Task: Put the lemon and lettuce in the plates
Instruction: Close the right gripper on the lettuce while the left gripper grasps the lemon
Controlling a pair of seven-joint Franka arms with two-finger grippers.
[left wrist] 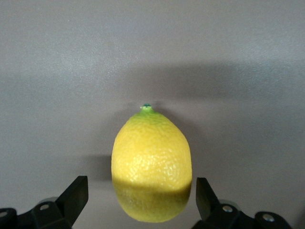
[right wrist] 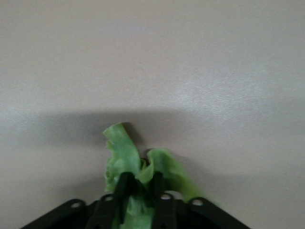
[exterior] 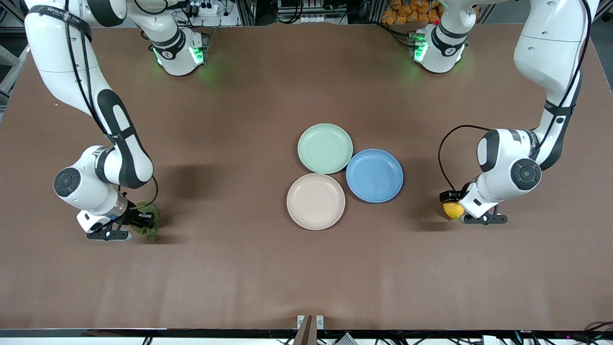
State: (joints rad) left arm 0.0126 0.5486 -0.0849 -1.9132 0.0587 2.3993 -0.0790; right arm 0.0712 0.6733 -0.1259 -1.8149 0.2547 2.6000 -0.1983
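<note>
The lemon [exterior: 451,210] lies on the brown table near the left arm's end. My left gripper [exterior: 458,213] is down around it, open. In the left wrist view the lemon [left wrist: 151,162] sits between the two fingertips [left wrist: 76,193] with a gap on each side. My right gripper [exterior: 143,221] is low at the table near the right arm's end, shut on the crumpled green lettuce [exterior: 151,232]. The lettuce also shows in the right wrist view [right wrist: 119,145], pinched between the gripper's [right wrist: 139,183] fingers. The mint green plate [exterior: 325,148] and the beige plate [exterior: 316,201] stand empty mid-table.
A blue plate [exterior: 374,175] touches the mint green plate, toward the left arm's end. Bare brown table lies between each gripper and the plates.
</note>
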